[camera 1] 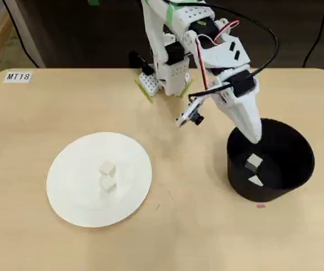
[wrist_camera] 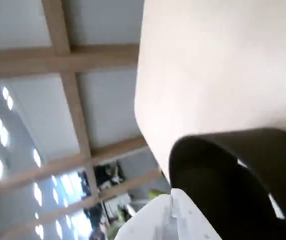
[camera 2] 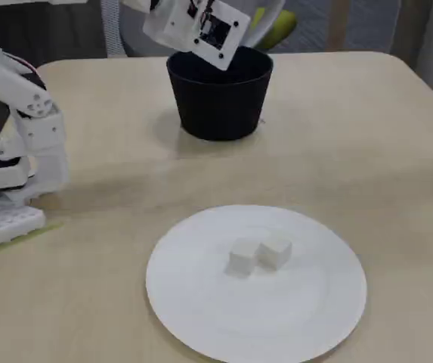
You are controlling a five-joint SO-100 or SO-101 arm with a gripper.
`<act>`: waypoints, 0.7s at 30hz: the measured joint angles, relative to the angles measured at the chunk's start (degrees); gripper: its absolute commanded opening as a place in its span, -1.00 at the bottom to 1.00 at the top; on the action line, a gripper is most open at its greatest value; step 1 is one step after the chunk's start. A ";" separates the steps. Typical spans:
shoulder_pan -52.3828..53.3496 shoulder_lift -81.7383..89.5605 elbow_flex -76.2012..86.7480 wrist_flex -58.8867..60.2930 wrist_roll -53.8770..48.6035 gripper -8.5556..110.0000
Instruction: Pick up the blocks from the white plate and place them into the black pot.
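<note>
Two small white cube blocks (camera 1: 254,170) lie in the matte black round pot (camera 1: 297,164), directly beneath the end effector (camera 1: 254,137). Two more (camera 1: 108,175) wait on the large white plate (camera 1: 71,192), well away from it. Its fingers are together.

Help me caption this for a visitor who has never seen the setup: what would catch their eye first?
First, the white arm, its gripper dipped over the rim of the black pot at the right of the overhead view, with two white blocks inside the pot. Then the white plate at left of centre, where two more blocks sit side by side near its middle.
</note>
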 measured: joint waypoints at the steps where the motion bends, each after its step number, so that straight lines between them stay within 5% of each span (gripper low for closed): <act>1: 3.52 2.11 0.00 2.29 0.44 -0.90; 10: 32.61 -3.78 -5.80 25.05 2.37 -0.90; 21: 42.80 -33.66 -33.49 48.60 0.35 -0.90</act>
